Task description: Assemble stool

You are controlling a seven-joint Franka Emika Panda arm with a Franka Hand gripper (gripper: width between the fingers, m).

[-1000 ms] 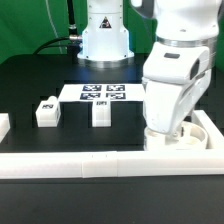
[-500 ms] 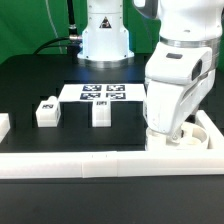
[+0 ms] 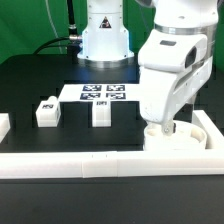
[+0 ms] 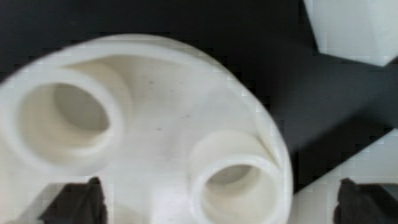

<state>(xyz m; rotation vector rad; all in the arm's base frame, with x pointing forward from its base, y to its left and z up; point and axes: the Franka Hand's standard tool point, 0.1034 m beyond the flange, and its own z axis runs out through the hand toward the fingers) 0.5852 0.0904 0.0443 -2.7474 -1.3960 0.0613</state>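
Note:
The stool's round white seat (image 4: pixel 160 110) fills the wrist view, showing two round sockets (image 4: pixel 71 108) (image 4: pixel 231 185). My gripper (image 4: pixel 222 200) is open just above it, with a dark fingertip (image 4: pixel 71 200) on either side of the smaller socket and nothing held. In the exterior view the seat (image 3: pixel 185 137) lies in the right corner of the rail, partly hidden behind my gripper (image 3: pixel 163 128). Two blocky tagged legs (image 3: pixel 46 110) (image 3: pixel 100 113) stand on the black table toward the exterior view's left.
A long white rail (image 3: pixel 100 165) runs along the front, and its side wall (image 3: pixel 212 128) closes the corner on the exterior view's right. The marker board (image 3: pixel 100 93) lies behind the legs. The robot base (image 3: pixel 105 40) stands at the back. Another white piece (image 4: pixel 356 30) lies beside the seat.
The jaws have gone from partly open to wide open. The hand has lifted slightly and swung toward the exterior view's left. The legs have not moved.

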